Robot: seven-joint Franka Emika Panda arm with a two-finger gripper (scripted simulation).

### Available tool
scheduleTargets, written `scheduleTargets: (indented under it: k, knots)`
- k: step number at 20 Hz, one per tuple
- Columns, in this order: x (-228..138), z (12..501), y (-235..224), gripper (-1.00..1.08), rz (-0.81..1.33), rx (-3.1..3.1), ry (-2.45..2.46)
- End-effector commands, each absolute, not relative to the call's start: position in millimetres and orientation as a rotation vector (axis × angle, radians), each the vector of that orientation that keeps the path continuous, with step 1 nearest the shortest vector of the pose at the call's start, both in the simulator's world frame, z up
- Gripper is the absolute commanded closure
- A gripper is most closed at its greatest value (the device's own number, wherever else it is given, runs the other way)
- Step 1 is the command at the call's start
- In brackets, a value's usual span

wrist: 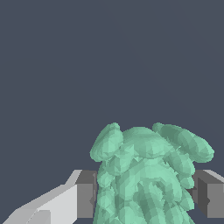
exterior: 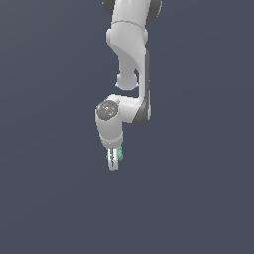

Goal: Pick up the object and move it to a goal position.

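All around me is one flat, dark blue-grey backdrop, and I can't tell whether it is tabletop or wall. My white arm [exterior: 130, 59] comes down from the top of the exterior view, and my end effector [exterior: 114, 159] points downward. It is clenched on the mint-green lumpy object [wrist: 146, 179], which sits between my grey fingertips [wrist: 85, 194], touching them on both sides. Its knobbly lobes bulge out past the pads.
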State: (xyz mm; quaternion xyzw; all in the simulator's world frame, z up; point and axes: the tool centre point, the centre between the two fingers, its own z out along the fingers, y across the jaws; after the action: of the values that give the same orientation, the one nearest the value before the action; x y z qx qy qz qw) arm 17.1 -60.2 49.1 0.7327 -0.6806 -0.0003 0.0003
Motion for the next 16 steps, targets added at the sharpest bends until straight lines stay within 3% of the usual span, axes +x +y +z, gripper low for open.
scheduleTargets:
  k: [1,16]
  knots:
    - [17.5,48.3,-60.2,1.08,0.000,2.302,-2.138]
    - [30.0,62.2,-65.8,1.08,0.042,2.284,-2.176]
